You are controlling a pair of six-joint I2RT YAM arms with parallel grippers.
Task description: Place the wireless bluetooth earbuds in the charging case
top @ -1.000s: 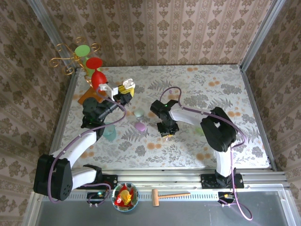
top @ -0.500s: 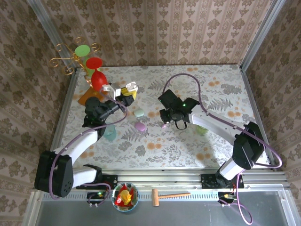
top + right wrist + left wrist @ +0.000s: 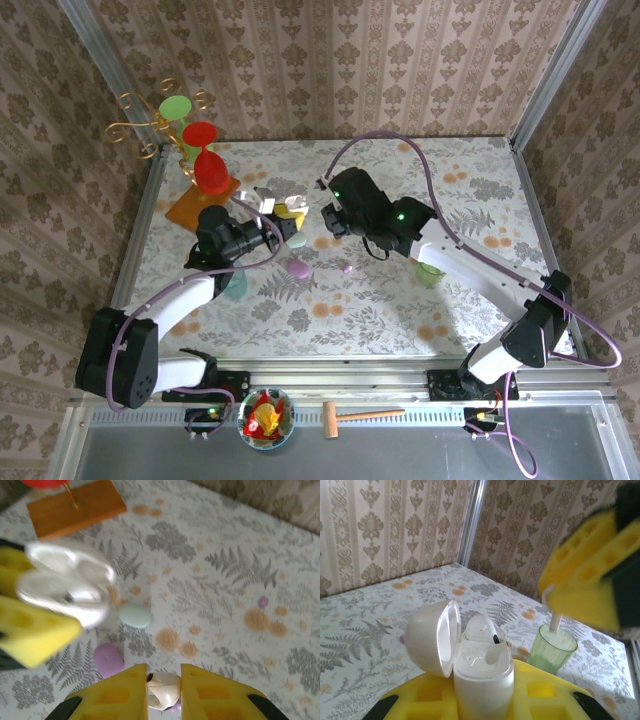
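Observation:
My left gripper (image 3: 482, 700) is shut on a white charging case (image 3: 483, 675) held upright with its lid (image 3: 431, 637) swung open to the left. One pale earbud (image 3: 479, 628) sits in the case. In the top view the case (image 3: 272, 201) is above the table's left centre. My right gripper (image 3: 164, 674) is shut on a second pale earbud (image 3: 165, 690). It hovers (image 3: 332, 216) just right of the blurred case (image 3: 65, 586). A tiny lilac bud (image 3: 347, 268) lies loose on the table, and the right wrist view shows this lilac bud (image 3: 263, 601) too.
A mint oval case (image 3: 296, 240) and a lilac oval case (image 3: 298, 268) lie between the arms. A green cup (image 3: 430, 272) stands to the right and a teal cup (image 3: 235, 285) to the left. Goblets on a wooden base (image 3: 195, 208) stand back left.
My right arm has lifted off the table and swung back-left with the pale earbud, up to the open case. My left gripper has shifted right toward the centre with the case.

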